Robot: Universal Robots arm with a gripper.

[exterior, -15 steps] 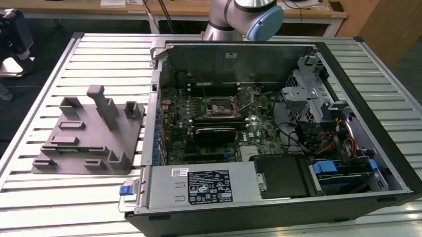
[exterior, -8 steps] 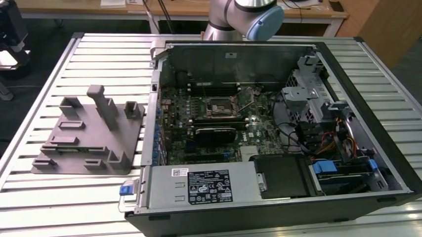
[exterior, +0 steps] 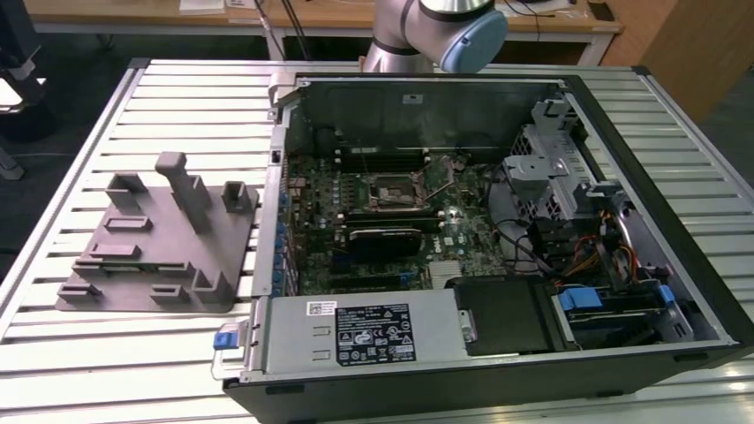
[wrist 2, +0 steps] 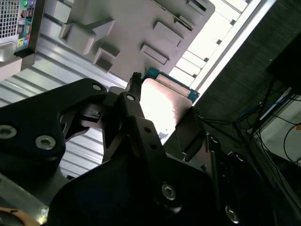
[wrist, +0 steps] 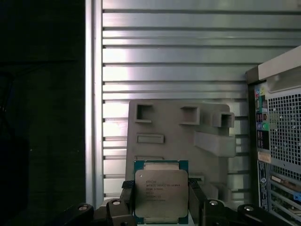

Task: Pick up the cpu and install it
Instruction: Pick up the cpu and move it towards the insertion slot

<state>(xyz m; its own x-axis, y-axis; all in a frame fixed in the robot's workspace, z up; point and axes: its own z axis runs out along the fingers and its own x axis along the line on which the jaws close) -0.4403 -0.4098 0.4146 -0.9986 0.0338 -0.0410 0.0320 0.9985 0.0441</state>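
Note:
The cpu [wrist: 161,193] is a small square chip with a silvery metal top and a green rim. My gripper [wrist: 161,200] is shut on it, with a dark finger pressed against each of two opposite edges. In the second wrist view the cpu [wrist 2: 162,106] looks pale and glaring between the black fingers [wrist 2: 134,110] of the gripper [wrist 2: 162,120]. It hangs well above the grey plastic fixture [wrist: 178,136], which lies on the slatted metal table. In the exterior view the dark square socket [exterior: 383,188] sits on the motherboard inside the open computer case [exterior: 659,132].
The grey fixture [exterior: 154,256] lies on the slatted table [exterior: 177,97] at the exterior view's left, beside the case. The arm [exterior: 436,26] rises behind the case. A power supply [exterior: 359,334], cables and drive bays fill the case's near and right side. The case's rear panel [wrist: 277,141] stands beside the fixture.

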